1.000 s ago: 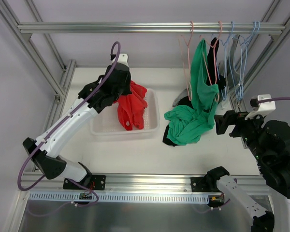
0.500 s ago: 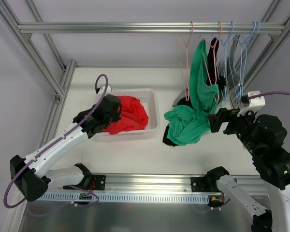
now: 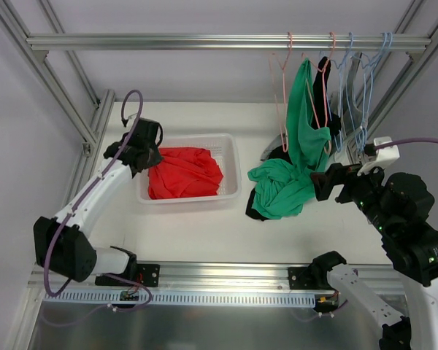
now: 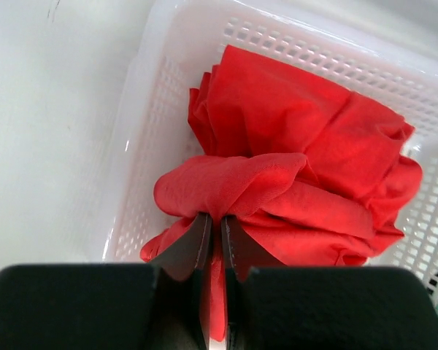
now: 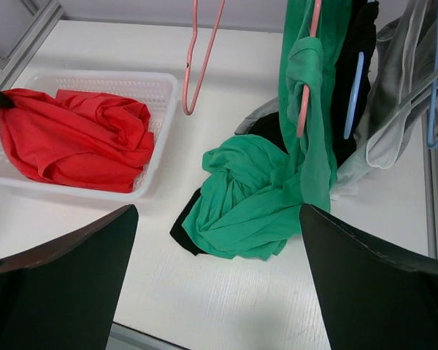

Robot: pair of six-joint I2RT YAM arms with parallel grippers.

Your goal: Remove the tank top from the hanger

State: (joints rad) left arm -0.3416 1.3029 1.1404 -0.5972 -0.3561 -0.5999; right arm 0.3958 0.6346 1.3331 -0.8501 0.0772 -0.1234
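A green tank top (image 3: pixel 301 138) (image 5: pixel 310 124) hangs on a pink hanger (image 5: pixel 304 95) from the rail, its lower part bunched on the table (image 5: pixel 248 197). My right gripper (image 3: pixel 323 182) (image 5: pixel 217 211) stands wide open just right of that bunch, with nothing between its fingers. A red tank top (image 3: pixel 184 173) (image 4: pixel 292 146) lies in the white basket (image 3: pixel 233 168) (image 4: pixel 160 44). My left gripper (image 3: pixel 149 162) (image 4: pixel 214 219) is shut on a fold at its left edge.
An empty pink hanger (image 3: pixel 281 95) (image 5: pixel 197 65) hangs left of the green top. A black garment (image 5: pixel 361 65) and a grey one (image 5: pixel 401 95) hang on blue hangers to its right. Black cloth (image 5: pixel 182 230) lies under the green bunch. Frame posts flank the table.
My left arm has come down and moved left, laying the red tank top into the basket, still gripping it. My right gripper has shifted slightly left toward the green top.
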